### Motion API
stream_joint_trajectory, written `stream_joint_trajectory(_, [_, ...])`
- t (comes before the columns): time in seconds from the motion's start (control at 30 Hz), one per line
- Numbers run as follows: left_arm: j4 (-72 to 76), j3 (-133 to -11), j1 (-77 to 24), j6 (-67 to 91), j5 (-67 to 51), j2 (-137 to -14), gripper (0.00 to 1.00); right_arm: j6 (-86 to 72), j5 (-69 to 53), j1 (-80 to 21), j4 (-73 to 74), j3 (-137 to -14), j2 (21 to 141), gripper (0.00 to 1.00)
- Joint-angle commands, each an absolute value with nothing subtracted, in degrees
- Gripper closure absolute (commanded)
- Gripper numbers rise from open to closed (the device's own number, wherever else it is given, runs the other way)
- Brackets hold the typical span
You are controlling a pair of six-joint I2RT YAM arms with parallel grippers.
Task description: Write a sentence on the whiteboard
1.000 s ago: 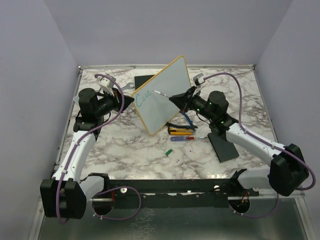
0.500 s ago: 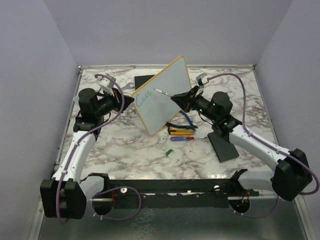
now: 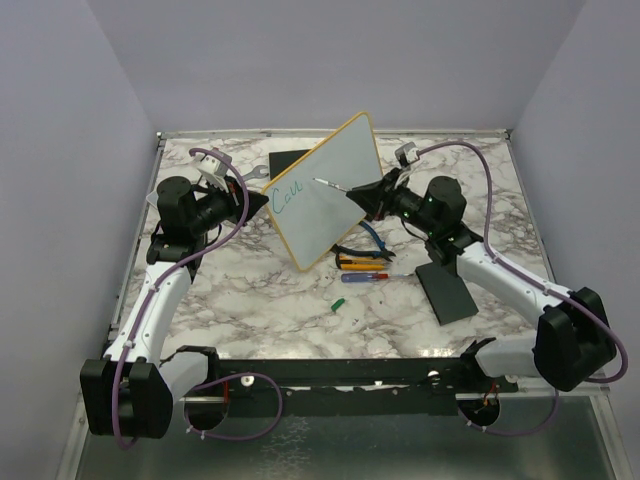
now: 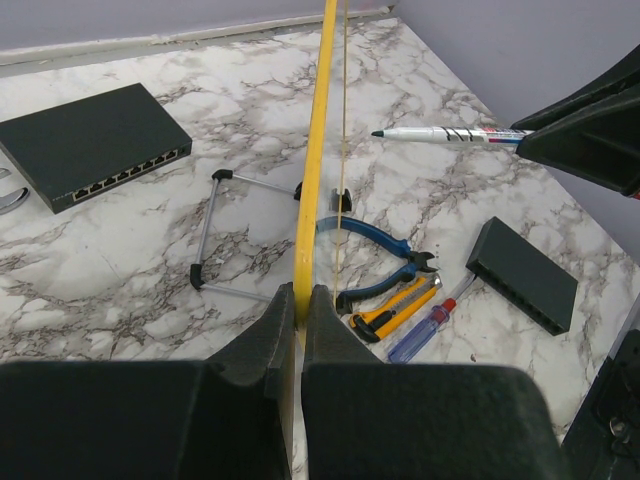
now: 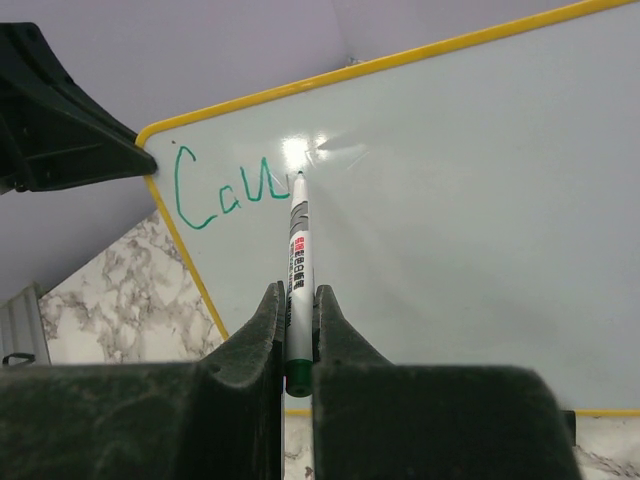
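Right gripper [image 5: 297, 300], pinching the marker [image 5: 298, 235], has edged its tip toward 3 o'clock; the sentence [image 5: 228, 190] reads only "Cou", most still unwritten. Left gripper [image 4: 300, 300] clamps the whiteboard [image 3: 330, 205] at its 9 o'clock edge, standing mid-table.

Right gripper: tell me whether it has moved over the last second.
Yes. In the top view the right gripper and its marker have shifted slightly right, away from the teal letters on the whiteboard, which sits where it was.
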State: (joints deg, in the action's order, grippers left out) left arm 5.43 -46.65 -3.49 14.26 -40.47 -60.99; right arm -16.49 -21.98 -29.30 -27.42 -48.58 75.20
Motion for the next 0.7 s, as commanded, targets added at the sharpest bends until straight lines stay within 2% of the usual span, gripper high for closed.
stream_joint_trajectory(0.0, [6.8,-46.2,-3.3,12.7,-40.5,-59.8,1.0,-16.1,-27.5,-29.3,-31.4,-48.3,76.4,1.0])
stream_joint_trajectory(0.67, [6.8,-46.2,-3.3,12.7,-40.8,-60.1,1.0,-18.1,-29.7,-29.4,-35.0,-52.3,81.3,0.99])
